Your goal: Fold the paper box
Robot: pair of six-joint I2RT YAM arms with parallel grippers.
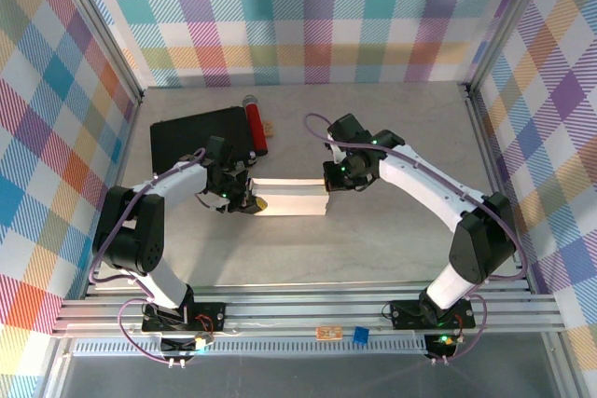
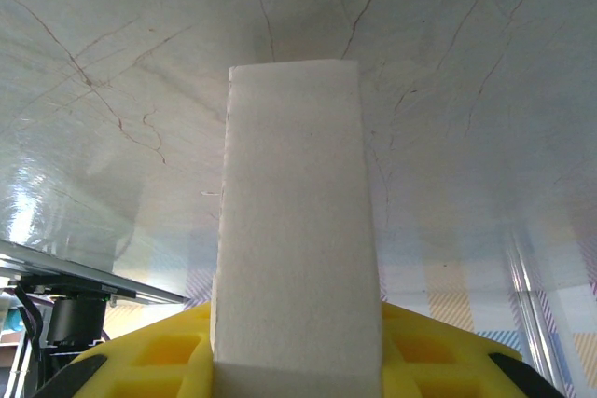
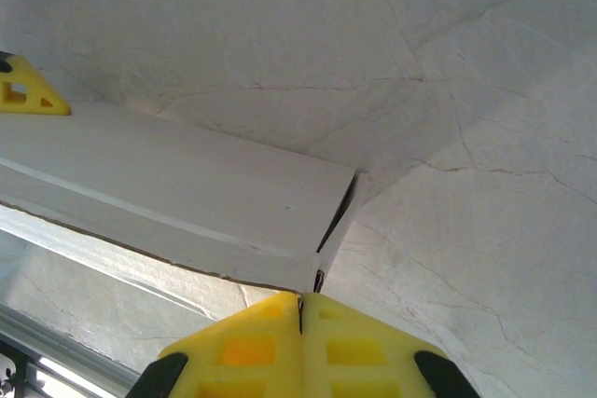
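Left gripper (image 1: 244, 198) is clamping the left end of the paper box (image 1: 291, 197), with the white cardboard running out between its yellow fingers (image 2: 159, 353). Right gripper (image 1: 328, 181) is sitting with its jaws pressed together, holding nothing that can be seen, its tips touching the lower corner of the box's right end.

The pale, veined table (image 1: 401, 118) is carrying everything. A black case (image 1: 191, 135) is lying behind the left arm, close to the work. The box is resting near the middle of the table, between the two grippers, as a long shallow white block. A red cylinder (image 1: 255, 126) is lying along the case's right edge.

In the right wrist view a dark slit is showing at the box's right end, so that end is probably not fully tucked. A push from the closed tips may be crushing the thin corner rather than seating it, or sliding the box through the left grip, which is holding only one end
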